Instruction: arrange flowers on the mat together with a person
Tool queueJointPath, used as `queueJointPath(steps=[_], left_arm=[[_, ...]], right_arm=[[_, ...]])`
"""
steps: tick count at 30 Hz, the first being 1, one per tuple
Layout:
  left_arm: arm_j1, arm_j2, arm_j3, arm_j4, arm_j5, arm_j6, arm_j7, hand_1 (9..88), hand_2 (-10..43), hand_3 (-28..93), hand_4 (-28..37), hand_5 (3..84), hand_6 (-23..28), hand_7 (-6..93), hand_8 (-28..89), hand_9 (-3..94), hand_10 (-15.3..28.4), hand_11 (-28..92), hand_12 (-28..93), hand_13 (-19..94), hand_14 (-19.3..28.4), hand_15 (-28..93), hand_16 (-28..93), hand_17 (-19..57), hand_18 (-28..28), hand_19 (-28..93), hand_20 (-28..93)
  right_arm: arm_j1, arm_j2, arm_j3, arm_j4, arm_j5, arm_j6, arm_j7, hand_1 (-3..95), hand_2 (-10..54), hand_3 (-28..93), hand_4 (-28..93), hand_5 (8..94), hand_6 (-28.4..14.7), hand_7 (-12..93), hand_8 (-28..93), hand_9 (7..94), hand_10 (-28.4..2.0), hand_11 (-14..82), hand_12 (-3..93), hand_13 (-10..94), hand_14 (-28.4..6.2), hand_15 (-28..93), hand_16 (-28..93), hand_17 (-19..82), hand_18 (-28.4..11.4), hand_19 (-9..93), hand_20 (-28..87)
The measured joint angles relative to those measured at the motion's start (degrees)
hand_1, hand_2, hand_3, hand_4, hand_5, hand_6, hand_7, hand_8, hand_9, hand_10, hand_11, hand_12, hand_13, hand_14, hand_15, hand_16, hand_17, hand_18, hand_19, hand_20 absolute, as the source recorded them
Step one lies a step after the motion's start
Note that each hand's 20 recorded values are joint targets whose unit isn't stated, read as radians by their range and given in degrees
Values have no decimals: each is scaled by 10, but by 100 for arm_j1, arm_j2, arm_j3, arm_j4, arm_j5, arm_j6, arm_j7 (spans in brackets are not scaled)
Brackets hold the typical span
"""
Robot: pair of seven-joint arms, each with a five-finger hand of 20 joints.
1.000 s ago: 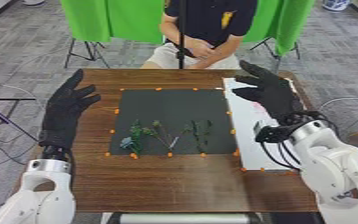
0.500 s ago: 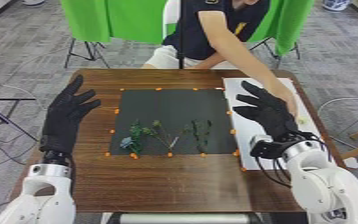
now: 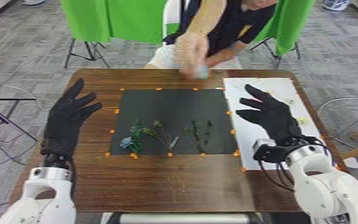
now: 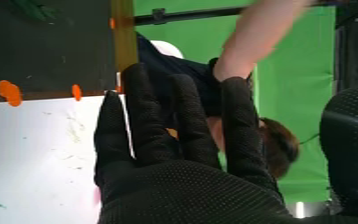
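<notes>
While our right hand hangs wide and empty over white paper, the flowers look light, easily bruised — we'd best pinch their stems

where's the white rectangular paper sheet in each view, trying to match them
Head view: the white sheet lies right of the dark rectangular mat, partly hidden by the robot's black-gloved right hand.
Right wrist view: beside the dark mat, partly behind that hand.
Shared landmark: small orange dots where mat meets sheet.
</notes>
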Motion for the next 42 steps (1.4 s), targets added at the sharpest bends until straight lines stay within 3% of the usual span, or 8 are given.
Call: queueJointPath(steps=[9,36,42], left_arm=[[10,52,44,2,-49,15,46,196,60,783,-283,325,24,104,-96,352,170,213,88,266,250,447,-77,-88,237,443,123],[28,30,80,2,-39,16,13,199,59,787,-283,325,28,107,-96,352,173,222,87,260,253,470,-86,-87,235,446,123],[36,30,110,1,-38,17,16,201,59,787,-283,325,28,108,-96,352,173,223,87,260,254,471,-87,-87,235,447,123]], right_arm=[[-5,12,-10,10,0,57,8,127,64,770,-283,362,42,113,-110,402,-134,69,143,331,-191,270,158,2,-188,420,174],[-7,20,-8,12,-33,97,61,131,62,773,-283,368,41,116,-112,416,-137,83,143,350,-190,310,153,2,-191,437,184],[-6,61,-1,11,-123,139,60,146,50,779,-282,416,27,149,-119,475,-155,185,159,416,-180,461,131,56,-203,535,229]])
